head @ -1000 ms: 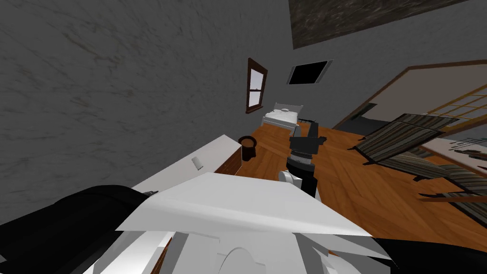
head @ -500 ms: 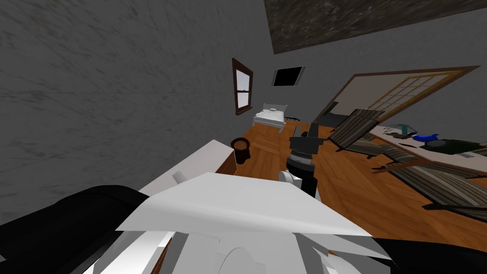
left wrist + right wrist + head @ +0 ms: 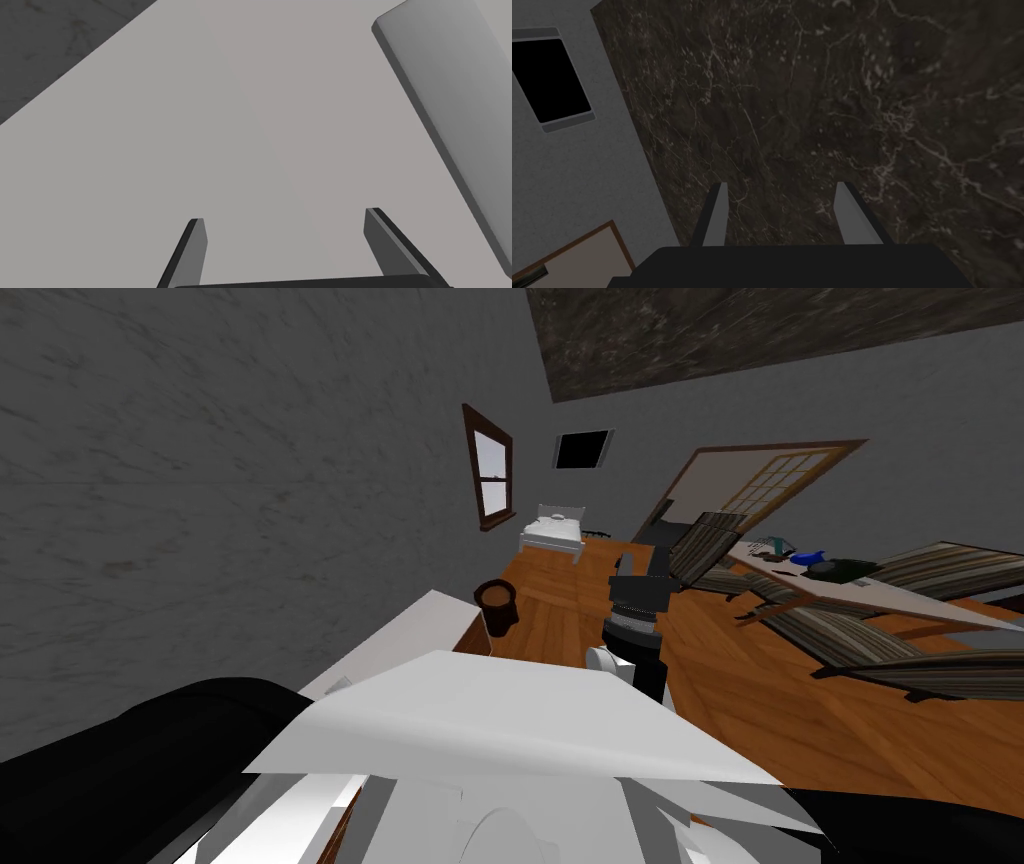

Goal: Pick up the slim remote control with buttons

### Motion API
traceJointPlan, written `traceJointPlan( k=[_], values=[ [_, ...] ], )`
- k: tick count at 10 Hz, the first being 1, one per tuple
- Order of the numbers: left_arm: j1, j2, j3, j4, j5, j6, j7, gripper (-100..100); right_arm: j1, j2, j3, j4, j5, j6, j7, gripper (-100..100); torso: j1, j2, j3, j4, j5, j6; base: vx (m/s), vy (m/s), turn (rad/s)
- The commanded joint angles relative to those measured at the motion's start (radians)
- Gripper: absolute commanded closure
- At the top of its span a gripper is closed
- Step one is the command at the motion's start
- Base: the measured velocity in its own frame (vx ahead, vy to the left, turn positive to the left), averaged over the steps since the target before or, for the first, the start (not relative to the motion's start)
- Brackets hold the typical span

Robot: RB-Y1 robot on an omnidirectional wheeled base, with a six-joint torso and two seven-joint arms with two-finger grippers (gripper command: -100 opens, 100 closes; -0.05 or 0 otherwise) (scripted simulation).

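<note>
Landmark: white-topped cabinet (image 3: pixel 425 623) with a brown wooden side, set against the grey wall; every place below given from it.
Left gripper (image 3: pixel 285 215): low over a flat pale surface, judged to be the cabinet top; fingers spread wide, nothing between them; probably held so in readiness to straddle the target.
Slim remote control (image 3: pixel 450 110): flat on the cabinet top; a long, light grey slab outside the left gripper's gap, near one finger but not touching it.
Step in hand (judged): approach unfinished; a shift across to bring the slab between the fingers needed before any closing.
Dark brown bin (image 3: pixel 497 606): on the wooden floor, just beside the cabinet's far end.
White bed (image 3: pixel 552 530): well beyond the cabinet, near the window.
Right gripper (image 3: pixel 782 183): well apart from the cabinet, raised toward the dark ceiling; fingers parted and empty; likely parked clear of the working arm.
Long table (image 3: pixel 900 598): far across the floor from the cabinet; small blue and dark items on it, too small to name.
Writing and brands: none readable anywhere; remote face plain, no buttons discernible.
</note>
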Motion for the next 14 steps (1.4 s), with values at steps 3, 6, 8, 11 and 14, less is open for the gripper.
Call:
traceJointPlan(
  k=[3, 6, 8, 11, 14],
  values=[
    [0.007, 0.019, 0.043, 0.100, 0.063, 0.085, 0.036, -100, 0.000, 0.000, 0.000, 0.000, 0.000, 0.000, 0.000, 0, 0.001, 0.001, 0.000, 0.000, 0.000, 0.000, 0.084, 0.014, -0.228],
    [0.017, 0.027, 0.072, 0.183, 0.110, 0.147, 0.065, -100, 0.000, 0.000, 0.000, 0.000, 0.000, 0.000, 0.000, 0, 0.002, -0.001, -0.001, 0.000, 0.001, 0.000, 0.106, 0.031, -0.209],
    [0.022, 0.028, 0.082, 0.219, 0.129, 0.173, 0.076, -100, 0.000, 0.000, 0.000, 0.000, 0.000, 0.000, 0.000, 0, 0.001, -0.001, 0.000, 0.000, 0.000, 0.001, 0.081, 0.029, -0.199],
    [0.034, 0.016, 0.095, 0.310, 0.168, 0.229, 0.096, -100, 0.000, 0.000, 0.000, 0.000, 0.000, 0.000, 0.000, 0, 0.001, 0.002, 0.001, 0.001, 0.000, 0.000, 0.050, 0.035, -0.149],
    [0.024, 0.026, 0.095, 0.348, 0.173, 0.229, 0.087, 0, 0.000, 0.000, 0.000, 0.000, 0.000, 0.000, 0.000, 0, 0.000, 0.005, 0.003, 0.001, 0.000, -0.001, 0.012, 0.023, -0.035]
  ],
)
